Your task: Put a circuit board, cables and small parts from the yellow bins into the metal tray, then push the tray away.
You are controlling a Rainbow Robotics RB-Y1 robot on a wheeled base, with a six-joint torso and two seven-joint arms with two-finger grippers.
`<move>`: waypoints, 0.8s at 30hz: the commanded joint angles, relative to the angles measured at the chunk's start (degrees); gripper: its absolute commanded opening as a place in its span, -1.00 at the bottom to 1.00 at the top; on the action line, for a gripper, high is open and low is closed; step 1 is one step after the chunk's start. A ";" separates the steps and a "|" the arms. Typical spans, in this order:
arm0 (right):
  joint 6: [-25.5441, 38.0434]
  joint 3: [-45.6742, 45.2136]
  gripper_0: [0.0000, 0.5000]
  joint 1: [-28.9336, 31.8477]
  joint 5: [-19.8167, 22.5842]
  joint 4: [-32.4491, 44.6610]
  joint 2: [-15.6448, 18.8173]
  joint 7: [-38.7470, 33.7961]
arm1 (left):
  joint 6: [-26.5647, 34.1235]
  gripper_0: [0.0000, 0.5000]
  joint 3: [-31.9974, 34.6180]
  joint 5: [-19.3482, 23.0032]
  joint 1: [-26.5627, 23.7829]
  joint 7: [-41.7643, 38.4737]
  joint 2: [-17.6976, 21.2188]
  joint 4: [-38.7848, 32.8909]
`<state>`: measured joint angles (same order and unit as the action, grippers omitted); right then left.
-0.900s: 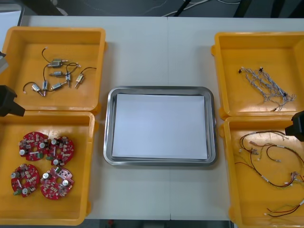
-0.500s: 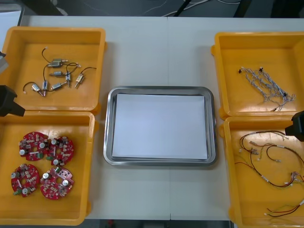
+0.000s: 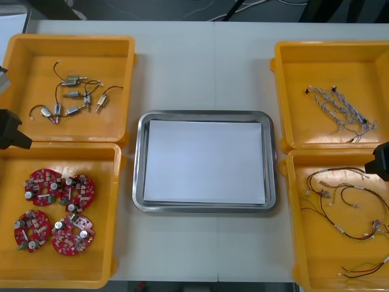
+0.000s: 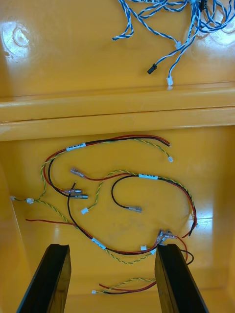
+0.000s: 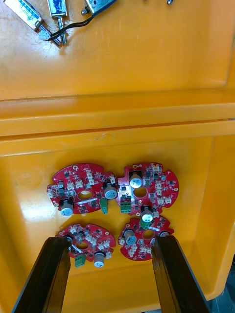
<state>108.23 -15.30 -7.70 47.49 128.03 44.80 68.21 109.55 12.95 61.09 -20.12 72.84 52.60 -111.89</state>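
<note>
Several round red circuit boards (image 3: 56, 210) (image 5: 112, 188) lie in the near left yellow bin (image 3: 115, 213). My left gripper (image 5: 110, 274) hovers open above them, its arm at the table's left edge (image 3: 11, 129). Small metal parts (image 3: 74, 97) (image 5: 36, 14) lie in the far left bin. Red, yellow and black cables (image 3: 343, 201) (image 4: 117, 195) fill the near right bin, and my right gripper (image 4: 112, 279) hangs open over them, its arm at the right edge (image 3: 380, 161). Twisted blue and white cables (image 3: 343, 112) (image 4: 171, 19) lie in the far right bin. The metal tray (image 3: 205, 115), white inside, sits between the bins.
The bins' shared walls (image 4: 117, 110) (image 5: 117, 115) run as raised ridges ahead of each gripper's fingers. Bare light table (image 3: 200, 67) lies beyond the tray, and a strip of it (image 3: 200, 249) runs in front.
</note>
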 commanded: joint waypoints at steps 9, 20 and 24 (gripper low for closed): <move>-0.30 0.36 1.00 0.14 -0.29 0.65 -0.24 0.70 | 0.45 1.00 -0.47 -0.27 -1.94 0.73 2.86 -0.25; -0.30 0.36 1.00 0.14 -0.29 0.65 -0.24 0.70 | 0.45 1.00 -0.47 -0.27 -1.94 0.73 2.86 -0.25; -0.30 0.36 1.00 0.14 -0.29 0.65 -0.24 0.70 | 0.45 1.00 -0.47 -0.27 -1.94 0.73 2.86 -0.25</move>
<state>108.23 -15.30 -7.70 47.49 128.03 44.80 68.21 109.55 12.95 61.09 -20.12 72.84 52.60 -111.89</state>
